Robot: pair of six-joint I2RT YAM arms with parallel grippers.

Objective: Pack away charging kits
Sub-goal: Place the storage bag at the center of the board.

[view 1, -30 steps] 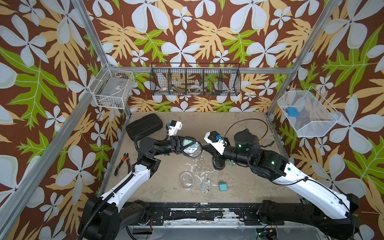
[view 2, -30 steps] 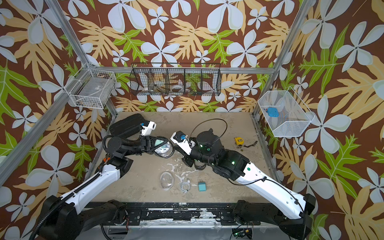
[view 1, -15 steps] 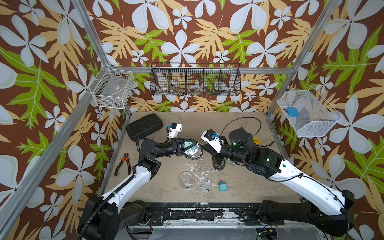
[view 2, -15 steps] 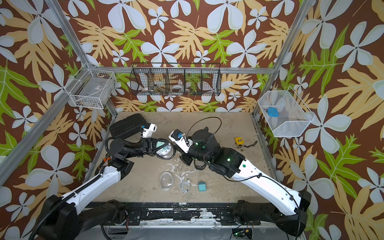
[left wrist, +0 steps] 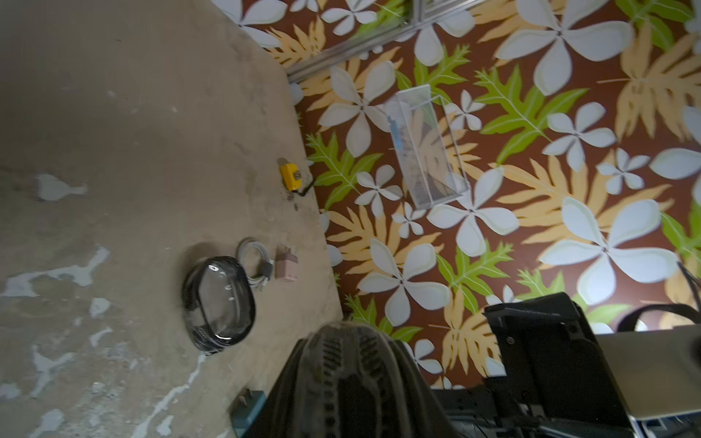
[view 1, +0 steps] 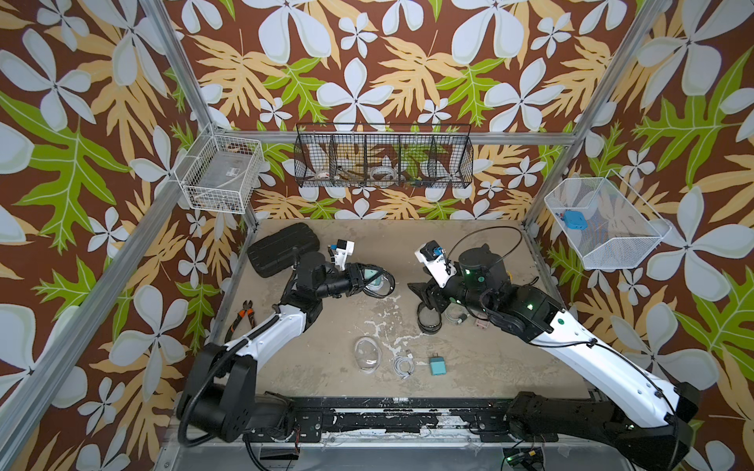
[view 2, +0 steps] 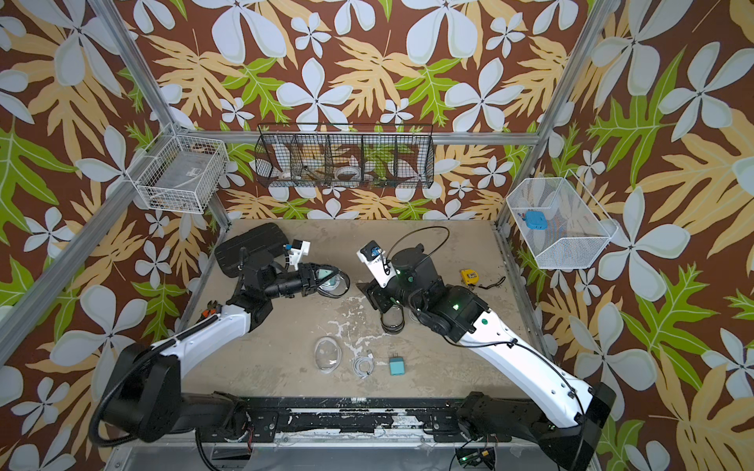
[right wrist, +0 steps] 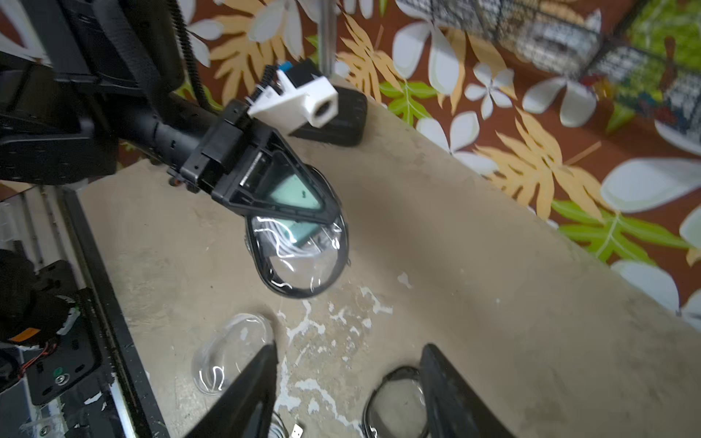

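My left gripper (right wrist: 318,216) clamps a black-rimmed pouch (right wrist: 299,273), a little toward 11 o'clock from the middle of the table (view 1: 318,367). Through its clear top I see a mint plug (right wrist: 301,229) and a white cable (right wrist: 280,242). My right gripper (right wrist: 349,379) has its fingers (right wrist: 250,386) spread wide, gripping nothing, close to a second black-rimmed pouch (view 1: 428,320) lying toward 3 o'clock.
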